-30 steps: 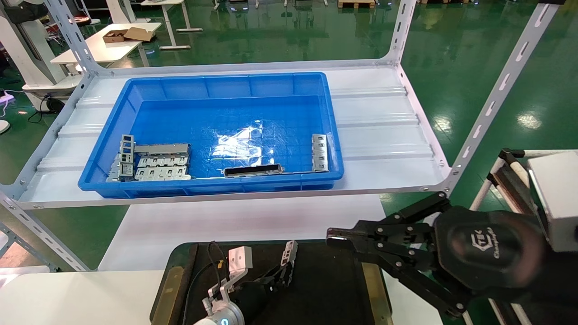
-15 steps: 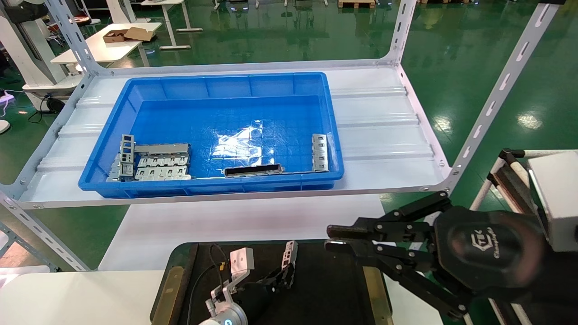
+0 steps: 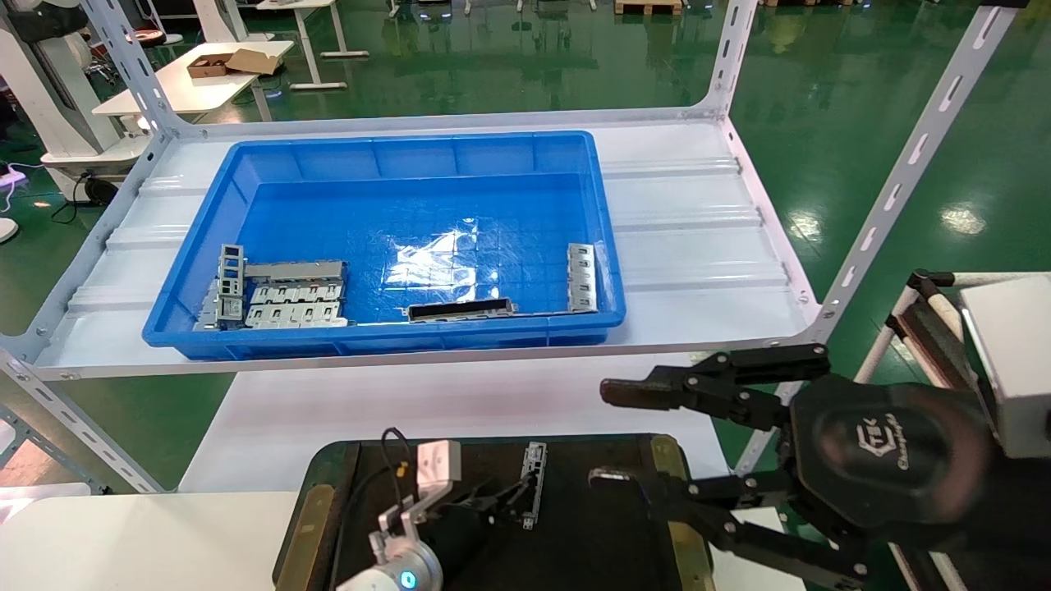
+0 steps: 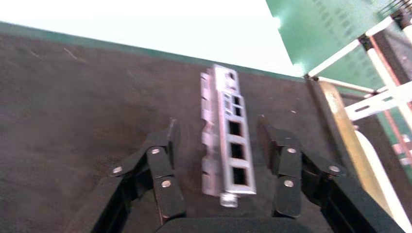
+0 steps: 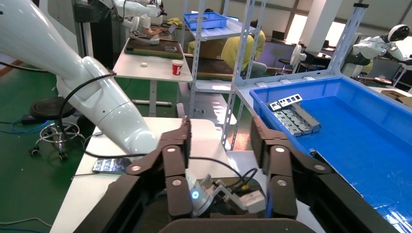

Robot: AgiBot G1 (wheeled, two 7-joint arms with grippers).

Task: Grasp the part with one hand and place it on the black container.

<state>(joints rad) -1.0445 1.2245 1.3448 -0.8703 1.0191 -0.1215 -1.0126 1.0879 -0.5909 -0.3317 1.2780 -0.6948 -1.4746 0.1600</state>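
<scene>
Now the left pincer [image 4: 219,145] stands open astride the part [image 4: 228,133] lying on the black container [image 3: 591,525], so a careless withdrawal could drag it, while the right pincer [image 3: 608,431] gapes idle at lower right.

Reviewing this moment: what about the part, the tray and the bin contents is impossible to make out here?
- Underside of the part: left wrist view, hidden against the black container.
- Near side of the black container: head view, cut off by the frame edge and covered by the left arm.
- Stacked plates in the blue bin: too small to count.
</scene>
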